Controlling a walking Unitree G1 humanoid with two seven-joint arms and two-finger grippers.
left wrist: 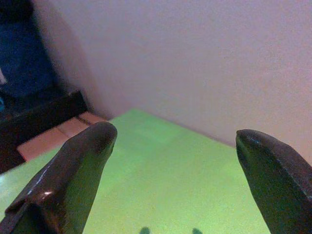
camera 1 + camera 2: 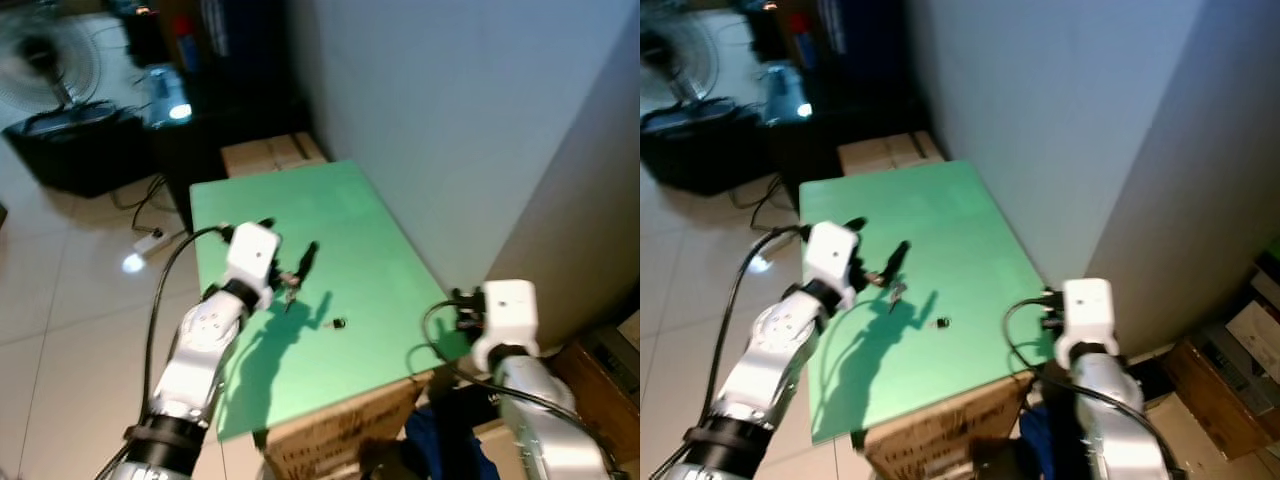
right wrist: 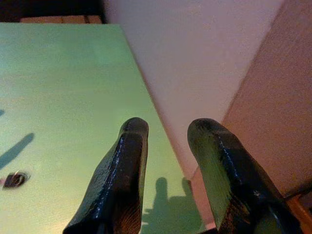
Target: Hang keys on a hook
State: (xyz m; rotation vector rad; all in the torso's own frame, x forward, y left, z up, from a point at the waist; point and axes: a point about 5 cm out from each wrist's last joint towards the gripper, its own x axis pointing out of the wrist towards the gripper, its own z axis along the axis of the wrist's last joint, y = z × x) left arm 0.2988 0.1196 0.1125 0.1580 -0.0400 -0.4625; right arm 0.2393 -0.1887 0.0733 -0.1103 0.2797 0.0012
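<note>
A small metallic bunch that looks like keys [image 2: 289, 285] sits just under my left gripper [image 2: 290, 242], over the green tabletop [image 2: 330, 210]. I cannot tell whether it hangs from a finger or lies on the table. The left wrist view shows this gripper [image 1: 175, 134] open wide, nothing between its fingers [image 1: 83, 161]. A small dark object [image 2: 338, 323] lies on the green surface a little nearer to me, and appears as the dark object [image 3: 14, 179] in the right wrist view. My right gripper [image 3: 168, 127] hovers at the table's near right corner, slightly open and empty.
A pale wall [image 2: 450, 120] runs along the table's right side. A cardboard box [image 2: 340, 435] carries the tabletop. Another box [image 2: 270, 155] stands behind it. A fan [image 2: 50, 60], dark furniture and a power strip [image 2: 150, 240] with cables occupy the tiled floor at left.
</note>
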